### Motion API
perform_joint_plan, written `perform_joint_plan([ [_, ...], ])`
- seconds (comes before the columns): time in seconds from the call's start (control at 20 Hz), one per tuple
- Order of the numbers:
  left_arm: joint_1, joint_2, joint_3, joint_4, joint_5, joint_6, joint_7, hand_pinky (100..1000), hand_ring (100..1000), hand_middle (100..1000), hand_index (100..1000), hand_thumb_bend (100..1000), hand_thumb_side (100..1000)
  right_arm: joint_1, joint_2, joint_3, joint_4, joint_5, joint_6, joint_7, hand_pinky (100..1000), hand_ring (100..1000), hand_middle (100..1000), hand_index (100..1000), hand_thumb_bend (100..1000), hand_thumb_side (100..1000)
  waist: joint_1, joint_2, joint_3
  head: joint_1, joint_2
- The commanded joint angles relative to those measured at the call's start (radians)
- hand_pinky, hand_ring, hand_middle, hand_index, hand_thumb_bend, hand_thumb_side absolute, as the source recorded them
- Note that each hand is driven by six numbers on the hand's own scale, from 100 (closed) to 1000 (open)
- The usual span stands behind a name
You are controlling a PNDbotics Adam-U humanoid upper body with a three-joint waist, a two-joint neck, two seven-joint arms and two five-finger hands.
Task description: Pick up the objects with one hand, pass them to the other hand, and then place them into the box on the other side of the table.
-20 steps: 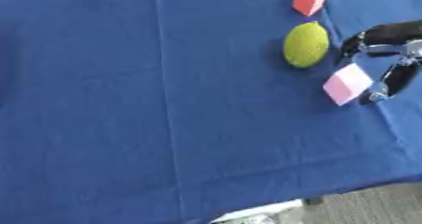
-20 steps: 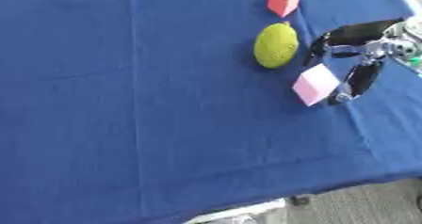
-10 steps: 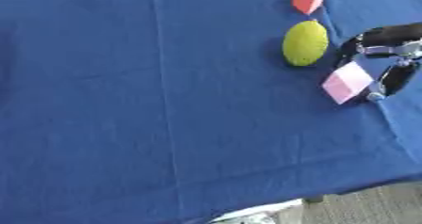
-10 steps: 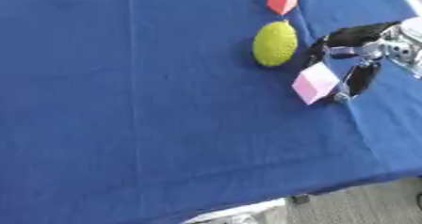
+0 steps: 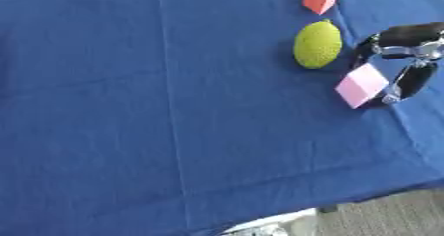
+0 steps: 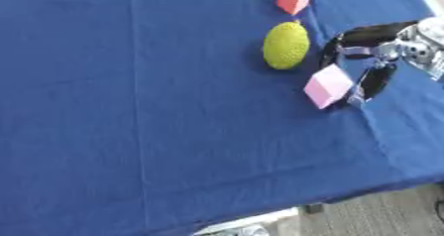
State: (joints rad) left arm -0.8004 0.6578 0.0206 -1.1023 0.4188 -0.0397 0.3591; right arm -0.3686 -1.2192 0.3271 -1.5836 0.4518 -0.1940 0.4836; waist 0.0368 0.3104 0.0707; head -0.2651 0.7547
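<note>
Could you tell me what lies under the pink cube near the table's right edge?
The blue tablecloth lies beneath the pink cube. The right hand curls around the cube from the right, and the cube itself hides how it meets the cloth.

No text, label, brand, number or sign can be read on anything here.
</note>
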Motion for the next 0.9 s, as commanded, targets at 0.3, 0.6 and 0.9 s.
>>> perform_joint_plan([
  [0.3,-0.009,0.026,0.008,-0.019,0.001,-0.002,0.007,860,859,821,865,422,774,0.004,-0.032,-0.013,-0.011,-0.017,0.001,-0.007,879,777,745,763,502,165,-0.005,-0.016,-0.001,-0.001,0.005],
  [0.6,-0.009,0.026,0.007,-0.018,0.000,-0.002,0.006,861,859,821,865,422,774,0.006,-0.032,-0.011,-0.012,-0.033,0.007,-0.003,874,768,726,741,477,128,-0.007,-0.017,-0.001,-0.002,0.007],
  [0.9,-0.006,0.028,0.007,-0.017,-0.001,-0.001,0.007,862,859,821,865,422,775,0.014,-0.042,-0.017,-0.018,-0.049,0.016,0.004,871,761,715,725,463,104,-0.009,-0.019,-0.003,-0.002,0.012],
])
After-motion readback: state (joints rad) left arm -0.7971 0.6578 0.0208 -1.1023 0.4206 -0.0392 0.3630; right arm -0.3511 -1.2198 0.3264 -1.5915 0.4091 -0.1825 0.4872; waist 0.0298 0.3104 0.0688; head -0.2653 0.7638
